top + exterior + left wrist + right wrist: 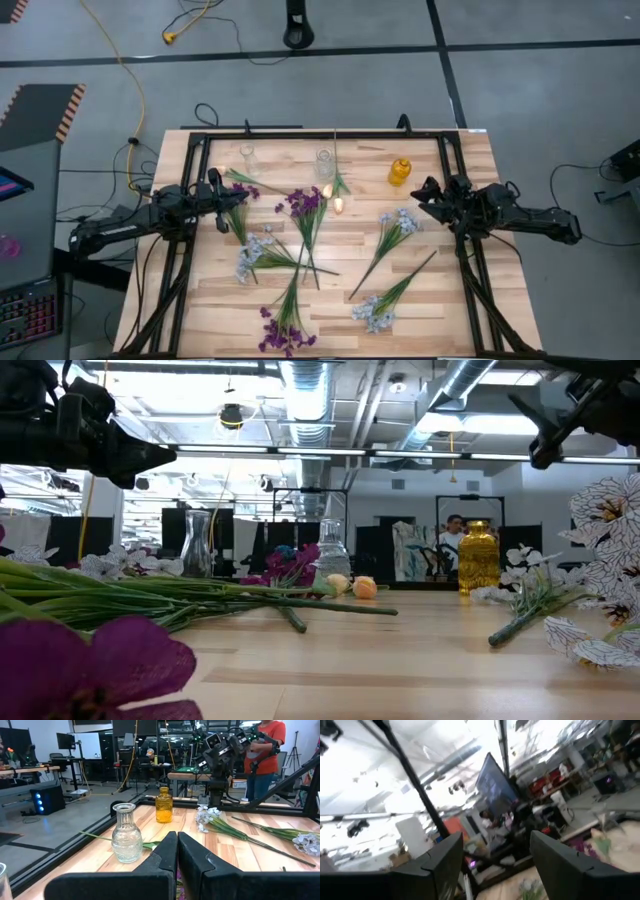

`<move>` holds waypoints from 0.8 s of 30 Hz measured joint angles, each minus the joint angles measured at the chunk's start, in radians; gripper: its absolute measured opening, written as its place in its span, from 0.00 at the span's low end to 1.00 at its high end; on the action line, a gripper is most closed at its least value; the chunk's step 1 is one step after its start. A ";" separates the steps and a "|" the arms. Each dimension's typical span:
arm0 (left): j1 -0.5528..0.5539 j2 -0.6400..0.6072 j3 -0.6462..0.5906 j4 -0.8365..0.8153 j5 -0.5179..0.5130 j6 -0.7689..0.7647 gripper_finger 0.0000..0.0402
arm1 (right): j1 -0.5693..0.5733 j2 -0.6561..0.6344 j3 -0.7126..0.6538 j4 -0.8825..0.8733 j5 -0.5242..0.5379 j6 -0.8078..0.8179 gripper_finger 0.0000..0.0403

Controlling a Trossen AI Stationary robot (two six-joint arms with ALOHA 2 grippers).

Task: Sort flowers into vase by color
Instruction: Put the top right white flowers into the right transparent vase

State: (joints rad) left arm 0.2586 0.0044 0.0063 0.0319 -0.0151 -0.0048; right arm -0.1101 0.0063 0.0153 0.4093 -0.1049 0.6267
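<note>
While flowers (300, 235) lie scattered across the table (460, 300), we see the left gripper (222, 222) pinched shut and empty near its left edge, the right gripper (422, 190) spread open beside the amber bottle (399, 171); two clear vases (324, 163) stand behind.

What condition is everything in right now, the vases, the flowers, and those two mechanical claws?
Amber glass vase: upright, empty.
Clear glass vase in the middle: upright, empty.
Clear glass vase on the left: upright, empty.
Deep purple flower sprigs: lying loose on the wooden table.
Pale blue-white flower sprigs: lying flat, unsorted.
Peach-cream buds: lying by the middle vase.
Left gripper: shut, empty.
Right gripper: open, empty.
</note>
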 joint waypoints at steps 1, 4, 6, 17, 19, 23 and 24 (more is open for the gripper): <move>0.000 0.000 0.000 0.000 0.000 0.000 0.00 | 0.000 0.000 0.001 0.010 0.026 0.007 0.65; 0.000 0.000 0.000 0.000 0.000 0.000 0.00 | 0.001 0.000 0.022 -0.003 0.081 0.025 0.65; 0.000 0.000 0.000 0.000 0.000 0.000 0.00 | 0.001 0.003 0.048 -0.036 0.091 0.027 0.65; 0.000 0.000 0.000 0.000 0.000 0.000 0.00 | 0.055 0.264 0.306 -0.306 0.224 0.021 0.65; 0.000 0.000 0.000 0.000 0.000 0.000 0.00 | 0.071 0.340 0.368 -0.347 0.242 0.021 0.65; 0.000 0.000 0.000 0.000 0.000 0.000 0.00 | 0.102 0.492 0.502 -0.428 0.247 0.060 0.65; 0.000 0.000 0.000 0.000 0.000 0.000 0.00 | 0.110 0.530 0.539 -0.452 0.247 0.073 0.65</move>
State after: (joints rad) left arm 0.2584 0.0047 0.0063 0.0321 -0.0147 -0.0048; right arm -0.0005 0.5360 0.5547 -0.0430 0.1417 0.6996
